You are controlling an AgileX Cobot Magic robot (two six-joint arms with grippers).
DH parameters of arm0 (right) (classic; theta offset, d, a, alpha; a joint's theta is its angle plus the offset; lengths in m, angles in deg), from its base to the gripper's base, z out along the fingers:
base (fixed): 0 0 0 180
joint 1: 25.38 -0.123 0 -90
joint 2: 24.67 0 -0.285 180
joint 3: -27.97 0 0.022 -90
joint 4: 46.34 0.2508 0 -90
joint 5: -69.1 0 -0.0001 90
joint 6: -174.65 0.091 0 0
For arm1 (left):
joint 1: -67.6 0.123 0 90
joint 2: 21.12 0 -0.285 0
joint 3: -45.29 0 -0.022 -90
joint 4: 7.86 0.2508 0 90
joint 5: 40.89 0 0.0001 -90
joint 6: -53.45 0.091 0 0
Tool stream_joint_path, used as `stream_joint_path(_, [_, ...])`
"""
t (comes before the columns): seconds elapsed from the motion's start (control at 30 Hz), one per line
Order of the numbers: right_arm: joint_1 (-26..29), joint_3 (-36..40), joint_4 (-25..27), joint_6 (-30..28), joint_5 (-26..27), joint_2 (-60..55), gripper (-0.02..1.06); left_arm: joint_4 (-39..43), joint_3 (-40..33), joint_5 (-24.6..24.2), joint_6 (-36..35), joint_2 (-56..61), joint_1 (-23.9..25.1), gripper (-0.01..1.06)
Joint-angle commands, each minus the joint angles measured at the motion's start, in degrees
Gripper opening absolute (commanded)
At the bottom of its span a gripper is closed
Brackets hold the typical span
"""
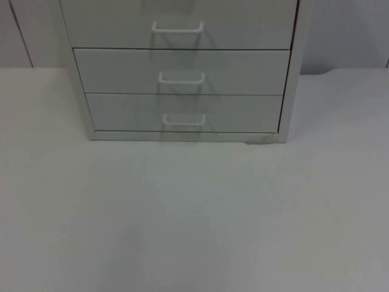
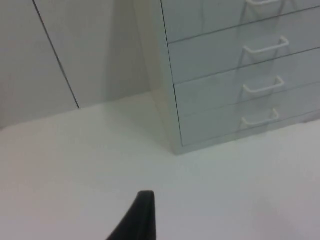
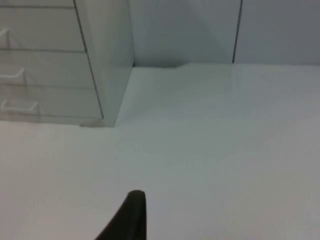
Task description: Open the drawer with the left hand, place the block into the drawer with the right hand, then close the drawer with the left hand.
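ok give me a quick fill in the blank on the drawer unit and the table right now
1. Every drawer of the drawer unit is ____.
2. Each drawer front carries a white ____.
3. The unit stands on the white table, its back toward the grey ____.

Missing words: shut; handle; partition wall

A single black fingertip (image 2: pixel 141 217), tapered and smooth with a rounded end, is seen at each wrist (image 3: pixel 131 215).
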Motion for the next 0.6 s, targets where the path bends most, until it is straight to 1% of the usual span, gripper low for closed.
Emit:
stream_joint_path(0.0, [-0.1,2.3,0.8,-0.5,0.9,0.2,1.05,0.7,-0.4,-2.0,-1.8,0.2,0.0,1.05])
stream_joint_path(0.13, [-0.1,3.9,0.8,-1.0,1.1,0.2,1.05,2.6,-2.0,-2.9,-2.0,0.2,-0.1,1.05])
stream_joint_path(0.33, [-0.1,4.1,0.7,-2.1,0.2,0.2,1.05,1.7,-7.0,-3.3,-3.3,0.2,-0.1,1.05])
stream_joint_path(0.47, [-0.1,4.6,0.6,-2.3,-0.2,0.2,1.05,1.9,-6.8,-3.4,-3.6,0.9,-0.1,1.05])
stream_joint_path(0.57, [-0.1,4.7,0.6,-2.3,-0.5,0.2,1.05,2.8,-7.2,-4.9,-3.8,2.6,-0.1,1.05])
